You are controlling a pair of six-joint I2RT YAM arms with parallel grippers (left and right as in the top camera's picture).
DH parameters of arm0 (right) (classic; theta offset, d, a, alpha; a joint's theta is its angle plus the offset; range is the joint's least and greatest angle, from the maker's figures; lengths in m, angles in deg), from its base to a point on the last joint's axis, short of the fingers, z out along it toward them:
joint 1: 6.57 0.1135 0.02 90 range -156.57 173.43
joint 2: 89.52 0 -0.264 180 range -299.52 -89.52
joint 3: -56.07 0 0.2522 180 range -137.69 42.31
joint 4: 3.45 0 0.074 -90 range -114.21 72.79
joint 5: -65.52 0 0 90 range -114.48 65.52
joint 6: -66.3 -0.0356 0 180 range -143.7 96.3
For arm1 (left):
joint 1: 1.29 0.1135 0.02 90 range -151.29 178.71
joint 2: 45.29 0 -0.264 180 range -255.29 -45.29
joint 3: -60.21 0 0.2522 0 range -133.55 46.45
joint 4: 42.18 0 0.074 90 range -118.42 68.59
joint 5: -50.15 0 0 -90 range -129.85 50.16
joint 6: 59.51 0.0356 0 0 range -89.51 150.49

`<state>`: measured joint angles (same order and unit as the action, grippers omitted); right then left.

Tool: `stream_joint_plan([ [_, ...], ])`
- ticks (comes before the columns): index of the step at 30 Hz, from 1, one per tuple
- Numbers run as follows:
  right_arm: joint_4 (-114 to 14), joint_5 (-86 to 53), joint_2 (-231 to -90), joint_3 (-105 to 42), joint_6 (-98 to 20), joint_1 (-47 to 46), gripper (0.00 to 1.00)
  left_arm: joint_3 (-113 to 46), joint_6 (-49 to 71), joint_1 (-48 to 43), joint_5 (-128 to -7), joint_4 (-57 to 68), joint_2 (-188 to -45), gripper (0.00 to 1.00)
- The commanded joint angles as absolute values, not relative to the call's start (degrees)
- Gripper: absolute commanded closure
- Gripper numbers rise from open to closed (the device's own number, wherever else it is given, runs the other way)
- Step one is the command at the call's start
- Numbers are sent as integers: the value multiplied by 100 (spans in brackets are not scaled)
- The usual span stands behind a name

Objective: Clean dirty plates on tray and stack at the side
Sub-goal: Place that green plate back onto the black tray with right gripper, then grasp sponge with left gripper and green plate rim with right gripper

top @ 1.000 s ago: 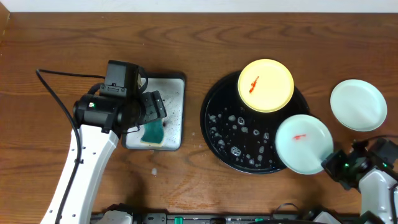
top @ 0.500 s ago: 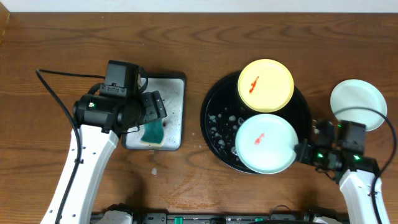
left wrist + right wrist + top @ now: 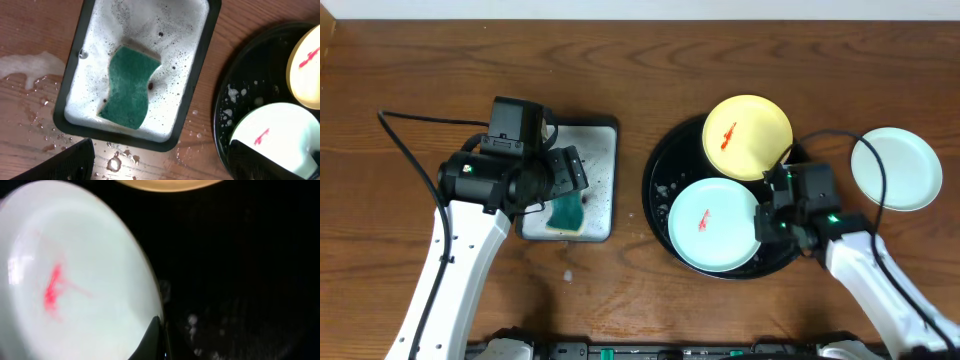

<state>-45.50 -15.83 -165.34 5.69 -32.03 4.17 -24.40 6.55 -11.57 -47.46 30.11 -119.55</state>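
A pale mint-blue plate [image 3: 713, 225] with a red smear lies over the front of the round black tray [image 3: 660, 175]. My right gripper [image 3: 765, 222] is shut on its right rim. In the right wrist view the plate [image 3: 75, 280] fills the left side, and one dark finger [image 3: 152, 340] lies on its edge. The yellow plate [image 3: 748, 137], also smeared red, rests at the tray's back. A mint-blue plate [image 3: 895, 168] without a smear sits on the table to the right. My left gripper [image 3: 563, 190] hangs open above the green sponge [image 3: 129, 87], holding nothing.
The sponge lies in a rectangular soapy tray [image 3: 605, 150] left of the black tray. Water drops and foam [image 3: 30, 70] wet the wood around it. Suds [image 3: 705, 200] dot the black tray's floor. A black cable [image 3: 405, 125] runs along the left arm.
My right gripper has carried the smeared mint-blue plate leftward, from the black tray's right edge to over its front middle. The left arm has not moved.
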Motion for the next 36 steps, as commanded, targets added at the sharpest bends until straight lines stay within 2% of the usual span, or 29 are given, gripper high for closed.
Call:
stream_joint_plan([
  [1,-4552,-1791,-16883,335,-3162,478,96,-2503,690,-1137,-4783,3026,-11955,15],
  [2,-4714,-1756,-16923,187,-2948,478,86,-2503,690,-1137,-4783,3026,-11955,14],
  [3,-4904,-1758,-16927,21,-2762,478,71,-2503,690,-1137,-4783,3026,-11955,15],
  [4,-5195,-1802,-16923,-237,-2567,478,67,-2503,690,-1137,-4783,3028,-11955,15],
  [10,-6806,-1778,-16914,-2043,-2642,474,59,-2503,609,-1137,-4794,2969,-11955,15],
  [14,-7588,-1116,-16912,-3055,-2639,468,55,-2503,604,-1137,-4799,2963,-11955,14],
  [15,-7695,-974,-16912,-3190,-2639,468,53,-2503,604,-1137,-4799,2963,-11955,1],
  [18,-7853,-462,-16831,-3376,-2639,468,52,-2501,670,-1137,-4659,3011,-11988,2],
  [26,-8288,-405,-16818,-3372,-2642,474,53,-1933,668,-1137,-4261,2856,-12854,0],
  [27,-8318,-405,-16818,-3372,-2642,476,53,-1808,668,-1140,-4270,2713,-13077,7],
  [28,-8351,-405,-16818,-3369,-2642,478,53,-1723,668,-1137,-4289,2587,-13267,17],
  [29,-8371,-405,-16818,-3369,-2642,478,53,-1661,672,-1137,-4333,2438,-13503,21],
  [33,-8410,-405,-16818,-3369,-2644,478,53,-1655,952,-1137,-4320,1903,-14292,22],
  [36,-8458,-403,-16818,-3369,-2644,478,54,-1655,1052,-1137,-4263,1555,-14786,37],
])
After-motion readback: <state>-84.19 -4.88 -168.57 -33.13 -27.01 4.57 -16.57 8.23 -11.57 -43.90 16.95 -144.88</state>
